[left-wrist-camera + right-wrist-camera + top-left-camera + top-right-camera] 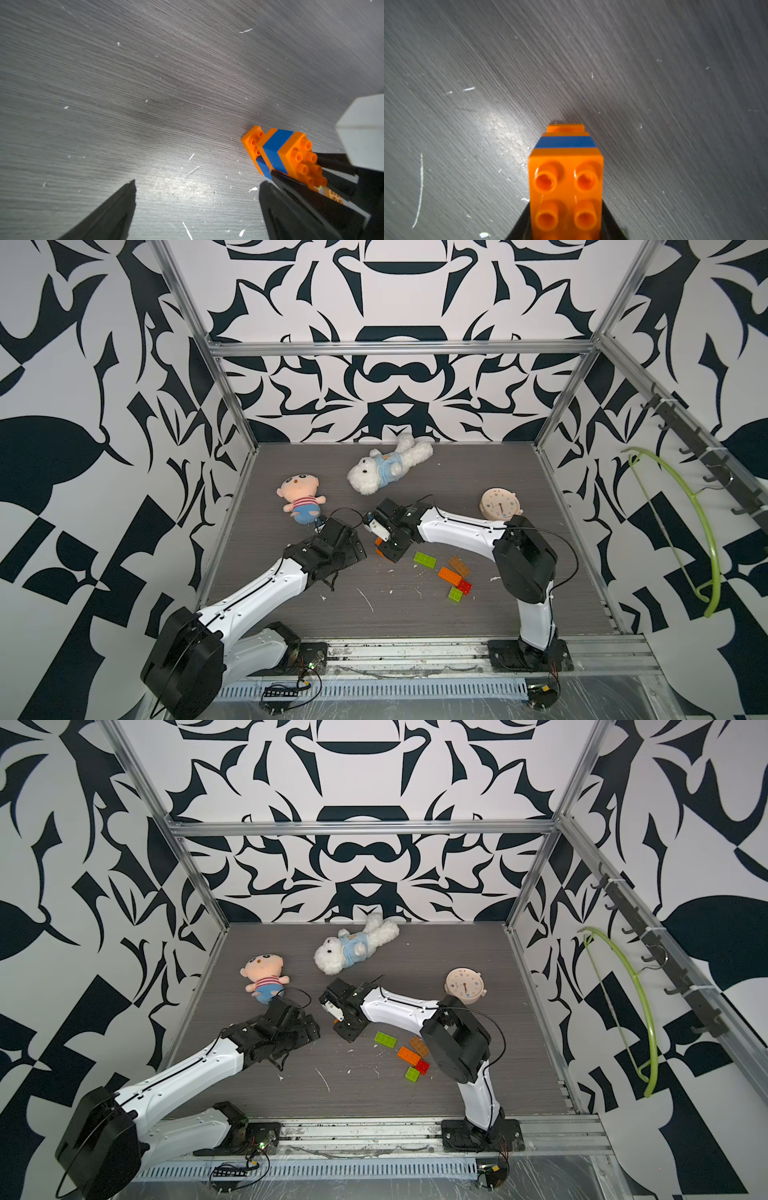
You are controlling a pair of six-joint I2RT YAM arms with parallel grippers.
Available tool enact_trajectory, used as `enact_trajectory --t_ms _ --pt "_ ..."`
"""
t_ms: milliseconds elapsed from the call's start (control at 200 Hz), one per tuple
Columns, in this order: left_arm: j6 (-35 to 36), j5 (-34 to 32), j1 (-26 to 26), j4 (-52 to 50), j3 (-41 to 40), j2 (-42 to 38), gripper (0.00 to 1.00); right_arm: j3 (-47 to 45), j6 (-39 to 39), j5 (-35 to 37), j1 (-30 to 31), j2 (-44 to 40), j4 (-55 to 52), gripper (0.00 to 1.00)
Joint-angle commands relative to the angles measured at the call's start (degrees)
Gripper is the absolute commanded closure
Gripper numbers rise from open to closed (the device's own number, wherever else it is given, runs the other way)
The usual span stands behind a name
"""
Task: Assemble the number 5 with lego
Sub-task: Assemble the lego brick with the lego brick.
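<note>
Nearest us, our left arm (257, 593) is hovering, left fingers (198, 184) spread wide and empty, beside our right fingers (294, 163) clamping the orange-and-blue lego stack (565, 180) end-down at the worktop (291, 614). Pressing crookedly, we're risking popping bricks apart; loose bricks (448, 573) are waiting nearby.

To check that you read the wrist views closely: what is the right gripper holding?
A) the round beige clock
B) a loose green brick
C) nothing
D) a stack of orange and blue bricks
D: the right gripper is shut on the orange and blue brick stack, while the green brick lies loose on its own.
</note>
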Motion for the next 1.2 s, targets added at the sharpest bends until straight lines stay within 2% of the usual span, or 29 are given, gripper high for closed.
enact_trajectory --t_ms 0,490,845,1020,1195 --pt "0.4 -0.44 0.01 -1.06 1.12 -0.26 0.01 -1.05 -0.09 0.64 -0.23 3.69 -5.53 0.69" --pt "0.25 -0.5 0.02 -1.11 1.22 -0.58 0.01 0.19 0.12 -0.32 -0.22 1.14 -4.41 0.64" --pt "0.27 -1.22 0.05 -1.64 1.13 -1.93 0.01 0.48 0.17 -0.77 -0.28 -0.72 -3.05 0.53" --pt "0.48 -1.01 0.04 -1.56 1.13 -2.15 0.01 -1.98 0.54 -0.15 -0.22 -3.42 -0.25 0.5" --pt "0.41 -0.45 0.06 -0.29 0.57 -2.28 0.01 -8.73 1.36 0.1 -0.33 -10.65 6.03 0.49"
